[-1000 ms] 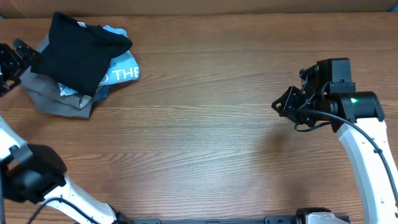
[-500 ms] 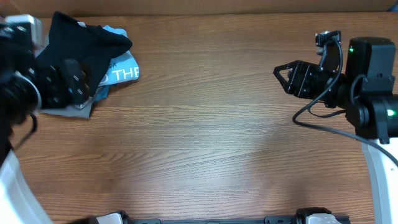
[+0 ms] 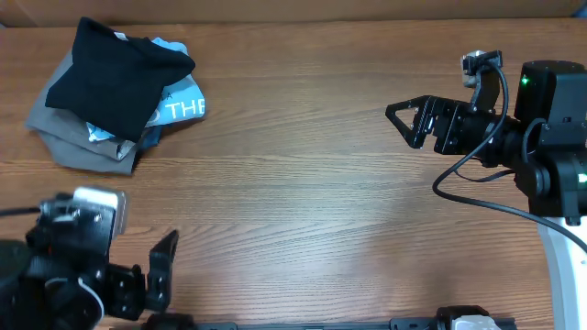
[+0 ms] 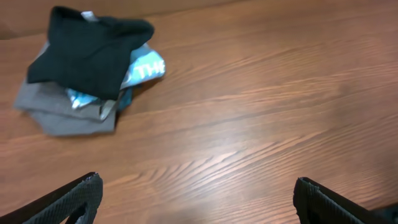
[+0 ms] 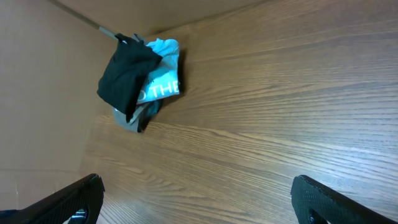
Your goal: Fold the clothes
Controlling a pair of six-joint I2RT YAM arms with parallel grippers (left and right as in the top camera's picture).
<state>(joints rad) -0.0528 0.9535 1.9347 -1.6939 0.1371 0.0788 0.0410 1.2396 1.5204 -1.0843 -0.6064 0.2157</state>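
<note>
Black T-shirt [image 3: 110, 78] is bunched on top of the grey garment [image 3: 78, 151], far-left corner of the table [image 3: 303, 211]. Left gripper [image 4: 196, 193] and right gripper [image 5: 196, 193] both gape wide, empty, well apart from it.

Both arms are mostly black with dark wedge-shaped fingers [image 5: 326, 202]; the right arm [image 3: 550, 119] carries a green light [image 3: 525, 80], a looping black cable [image 3: 456, 186] and a white lower link [image 3: 564, 252], the left arm [image 3: 55, 280] a pale grey block [image 3: 96, 207]
</note>
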